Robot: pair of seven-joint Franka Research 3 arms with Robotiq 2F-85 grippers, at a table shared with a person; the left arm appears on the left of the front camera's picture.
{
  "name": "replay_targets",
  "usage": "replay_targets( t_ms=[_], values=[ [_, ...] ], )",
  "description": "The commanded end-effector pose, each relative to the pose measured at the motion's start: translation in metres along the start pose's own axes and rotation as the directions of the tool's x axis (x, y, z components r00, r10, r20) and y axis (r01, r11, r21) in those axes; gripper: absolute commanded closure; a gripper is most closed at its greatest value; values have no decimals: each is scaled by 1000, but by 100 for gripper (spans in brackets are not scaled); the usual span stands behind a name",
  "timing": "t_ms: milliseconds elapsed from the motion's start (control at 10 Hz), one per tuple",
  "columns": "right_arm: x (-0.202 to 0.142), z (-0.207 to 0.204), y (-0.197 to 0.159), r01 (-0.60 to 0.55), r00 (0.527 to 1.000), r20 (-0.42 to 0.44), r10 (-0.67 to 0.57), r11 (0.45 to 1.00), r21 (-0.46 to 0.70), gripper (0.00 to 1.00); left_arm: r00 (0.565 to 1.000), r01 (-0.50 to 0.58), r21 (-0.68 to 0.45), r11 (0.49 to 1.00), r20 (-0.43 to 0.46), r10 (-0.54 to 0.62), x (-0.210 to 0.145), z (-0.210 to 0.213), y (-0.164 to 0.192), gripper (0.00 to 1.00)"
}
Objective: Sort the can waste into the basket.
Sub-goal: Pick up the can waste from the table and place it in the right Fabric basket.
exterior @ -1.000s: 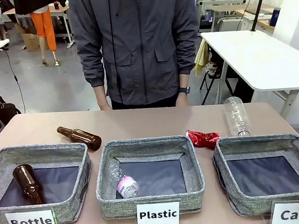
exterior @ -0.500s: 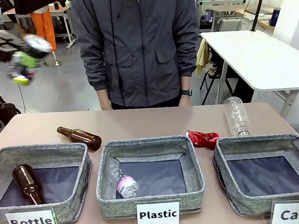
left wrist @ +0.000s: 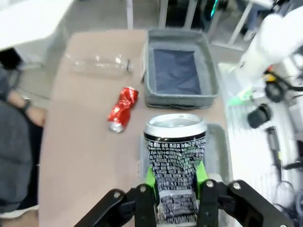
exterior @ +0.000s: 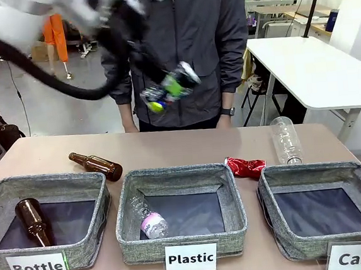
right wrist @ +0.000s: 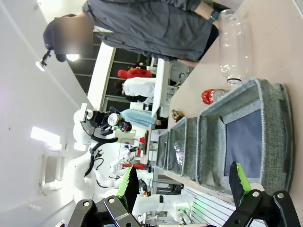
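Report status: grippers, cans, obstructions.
Left gripper shut on dark can, airborne. Right gripper open. Crushed red can on table beside Can basket. Clear plastic bottle lies behind basket.

I read "Bottle" label [exterior: 38,267] on left bin [exterior: 45,181], "Plastic" label [exterior: 191,258] on middle bin [exterior: 177,173], "Can" label [exterior: 354,259] on basket [exterior: 322,168]. Dark can [left wrist: 175,163] print unreadable.
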State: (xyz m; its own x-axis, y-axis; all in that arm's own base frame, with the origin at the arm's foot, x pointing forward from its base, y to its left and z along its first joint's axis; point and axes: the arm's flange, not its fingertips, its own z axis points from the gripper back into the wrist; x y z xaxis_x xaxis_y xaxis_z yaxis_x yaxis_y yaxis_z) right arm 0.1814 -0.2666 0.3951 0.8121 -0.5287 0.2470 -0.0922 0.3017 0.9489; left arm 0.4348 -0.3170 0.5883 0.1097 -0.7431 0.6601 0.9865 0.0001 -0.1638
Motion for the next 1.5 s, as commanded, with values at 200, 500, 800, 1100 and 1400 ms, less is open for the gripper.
replay_targets(
  t_ms=[200, 500, 800, 1100, 1400],
  values=[
    [-12, 67, 14, -1, 997, -79, -1, 1000, -20, 0, 991, 3, -73, 997, -130, -13, 91, -135, -9, 66],
    [-12, 46, 10, 2, 999, -44, -4, 999, -43, 0, 993, 73, -48, 996, -85, -77, 129, -226, -18, 66],
    [-12, 46, 10, 2, 999, -44, -4, 999, -43, 0, 994, 44, -83, 996, -94, -52, 136, -280, -22, 66],
    [-12, 46, 10, 2, 999, -44, -4, 999, -43, 0, 992, 60, -121, 991, -107, -73, 134, -304, -11, 66],
    [-12, 46, 10, 2, 999, -44, -4, 999, -43, 0, 968, 180, -270, 946, -121, -219, 126, -303, -12, 66]
  ],
)
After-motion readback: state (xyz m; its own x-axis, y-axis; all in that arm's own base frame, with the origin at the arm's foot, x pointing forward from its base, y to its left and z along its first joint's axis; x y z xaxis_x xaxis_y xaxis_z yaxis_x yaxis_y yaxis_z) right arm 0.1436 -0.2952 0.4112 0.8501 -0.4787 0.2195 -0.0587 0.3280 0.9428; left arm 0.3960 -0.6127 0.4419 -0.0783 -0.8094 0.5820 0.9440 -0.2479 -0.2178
